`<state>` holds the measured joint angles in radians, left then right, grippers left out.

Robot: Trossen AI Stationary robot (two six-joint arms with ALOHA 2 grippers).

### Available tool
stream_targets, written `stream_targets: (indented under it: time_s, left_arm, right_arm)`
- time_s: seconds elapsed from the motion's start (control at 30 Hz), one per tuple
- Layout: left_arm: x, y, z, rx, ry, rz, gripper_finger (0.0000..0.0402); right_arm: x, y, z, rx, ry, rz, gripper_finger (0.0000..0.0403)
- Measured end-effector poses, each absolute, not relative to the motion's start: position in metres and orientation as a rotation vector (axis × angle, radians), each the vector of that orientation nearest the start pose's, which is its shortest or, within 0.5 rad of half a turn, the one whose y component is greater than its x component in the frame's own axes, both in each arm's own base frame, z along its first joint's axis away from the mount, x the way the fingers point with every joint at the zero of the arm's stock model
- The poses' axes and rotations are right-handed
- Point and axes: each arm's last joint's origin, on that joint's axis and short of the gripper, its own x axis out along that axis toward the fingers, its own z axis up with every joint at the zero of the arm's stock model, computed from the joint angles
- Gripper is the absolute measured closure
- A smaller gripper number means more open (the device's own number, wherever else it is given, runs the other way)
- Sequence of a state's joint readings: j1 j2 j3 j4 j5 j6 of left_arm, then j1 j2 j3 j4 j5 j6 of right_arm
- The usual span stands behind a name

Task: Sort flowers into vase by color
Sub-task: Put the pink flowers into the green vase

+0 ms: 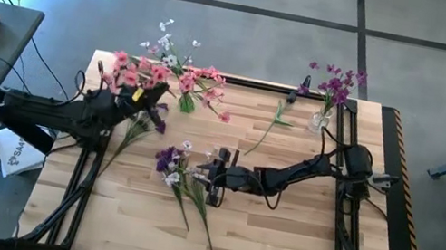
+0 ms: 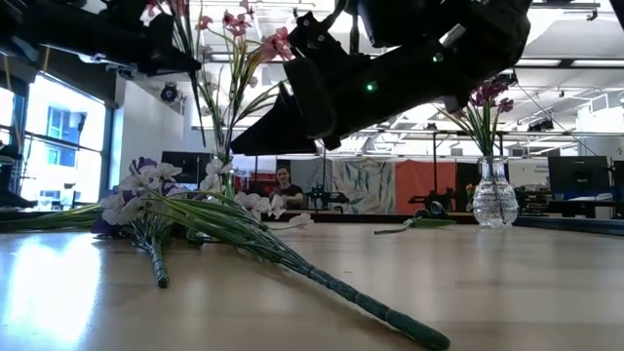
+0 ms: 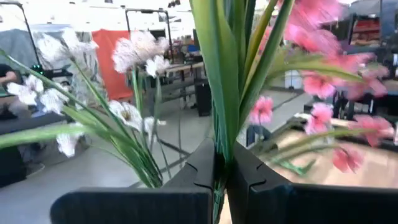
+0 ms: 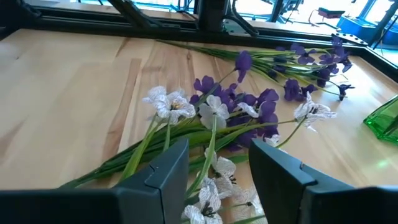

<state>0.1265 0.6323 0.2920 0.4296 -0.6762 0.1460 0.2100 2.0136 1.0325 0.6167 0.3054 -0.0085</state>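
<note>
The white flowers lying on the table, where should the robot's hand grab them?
Probably on the green stems, just below the white flowers, coming straight down from above. The stems lie flat on the table in a thin bundle, so fingers can close across them. The right hand hovers open over them; purple flowers lie mixed in.

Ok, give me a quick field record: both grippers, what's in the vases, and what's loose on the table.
left gripper: shut on a pink sprig, held near the pink vase
right gripper: open, over the table pile
pink vase: pink and white blossoms
purple vase: purple blossoms only
table pile: purple and white sprigs, lying flat
stray stem: lying alone near the purple vase
</note>
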Motion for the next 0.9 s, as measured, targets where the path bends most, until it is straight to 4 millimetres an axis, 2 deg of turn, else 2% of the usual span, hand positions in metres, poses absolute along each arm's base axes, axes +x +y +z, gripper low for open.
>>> stream_targets:
  time_s: [0.3,0.53,0.9]
  left_arm:
    - [0.152,0.065,0.242,0.12,-0.086,0.778,0.0401]
    - [0.164,0.084,0.229,0.108,-0.015,0.805,0.0401]
    - [0.181,0.102,0.224,0.035,0.105,0.788,0.0401]
  right_arm:
    - [0.401,0.077,0.137,-0.111,0.36,-0.091,0.0242]
    - [0.401,0.077,0.137,-0.11,0.36,-0.091,0.0242]
    - [0.401,0.077,0.137,-0.098,0.363,-0.065,0.0242]
